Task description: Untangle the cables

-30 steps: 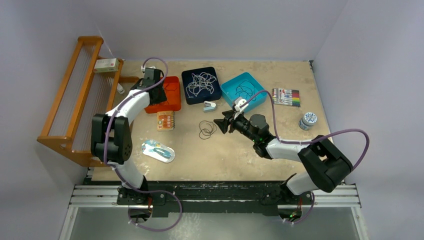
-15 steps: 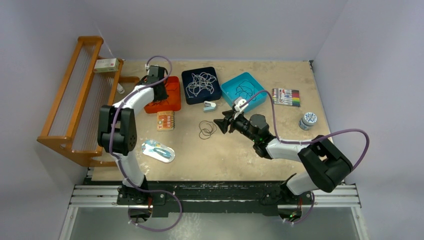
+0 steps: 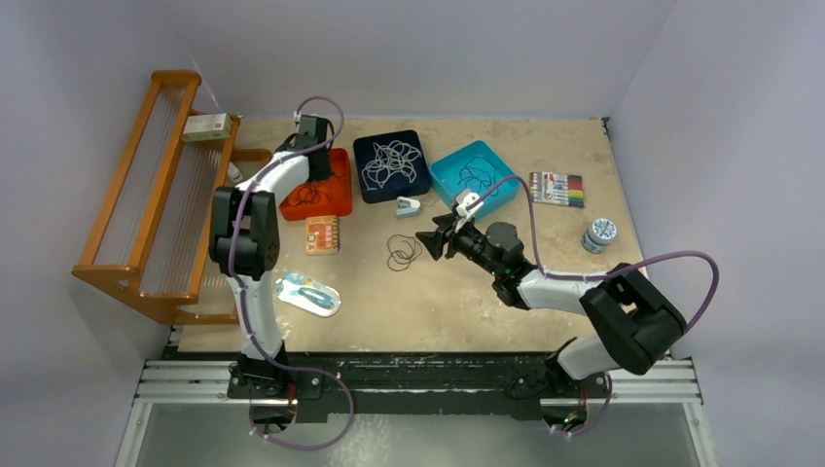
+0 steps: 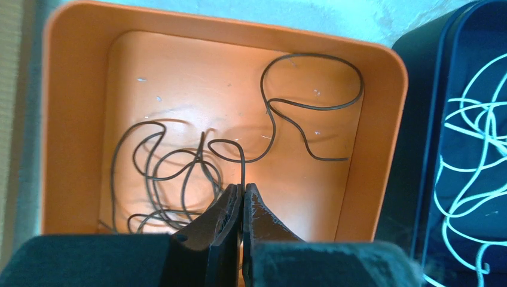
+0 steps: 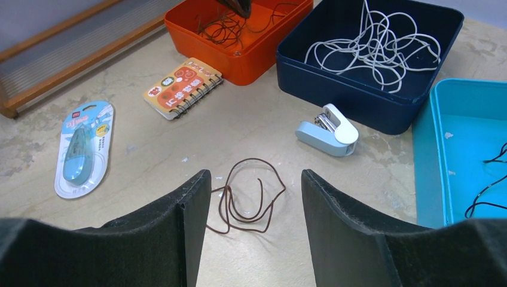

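Observation:
My left gripper (image 4: 243, 186) is shut on a dark brown cable (image 4: 272, 119) that lies looped in the orange tray (image 4: 78, 89). In the top view this gripper (image 3: 314, 173) hangs over the tray's back part (image 3: 337, 200). My right gripper (image 5: 256, 174) is open and empty, well above the table. A loose dark brown cable (image 5: 248, 194) lies in loops between and ahead of its fingers, and it also shows in the top view (image 3: 402, 253). White cables (image 3: 391, 163) lie tangled in a navy tray (image 3: 362, 187). Black cable (image 3: 479, 177) lies in a teal tray (image 3: 446, 173).
A small blue-white stapler (image 3: 408, 206) lies between the navy tray and the loose cable. A spiral notepad (image 3: 322, 234), a blister pack (image 3: 307, 294), a marker set (image 3: 556, 189) and a small jar (image 3: 598, 234) lie on the table. A wooden rack (image 3: 146, 204) stands at the left.
My left arm has swung back and right over the orange tray, and its cable now shows. My right arm and the loose cable have not moved.

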Robot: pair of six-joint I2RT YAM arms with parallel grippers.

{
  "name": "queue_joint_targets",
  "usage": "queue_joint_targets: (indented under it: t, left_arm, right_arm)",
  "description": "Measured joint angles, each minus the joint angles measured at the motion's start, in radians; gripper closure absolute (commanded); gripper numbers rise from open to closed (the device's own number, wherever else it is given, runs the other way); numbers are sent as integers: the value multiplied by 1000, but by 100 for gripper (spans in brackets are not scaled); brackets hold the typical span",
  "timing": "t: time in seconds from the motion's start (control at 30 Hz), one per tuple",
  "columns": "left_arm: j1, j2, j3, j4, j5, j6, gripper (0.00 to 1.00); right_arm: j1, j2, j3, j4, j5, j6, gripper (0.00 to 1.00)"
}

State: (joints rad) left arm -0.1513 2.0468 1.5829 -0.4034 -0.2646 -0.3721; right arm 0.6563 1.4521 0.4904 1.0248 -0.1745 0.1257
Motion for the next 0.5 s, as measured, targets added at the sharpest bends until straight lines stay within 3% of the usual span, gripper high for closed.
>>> queue_joint_targets:
  t: [0.3, 0.5]
  left_arm:
    - [0, 90, 31, 7, 50, 25, 100]
    - [-1, 97, 37, 2, 48, 27, 84]
  right_arm:
    - [0, 0, 0, 0, 0, -4, 40]
    - [0, 0, 0, 0, 0, -4, 40]
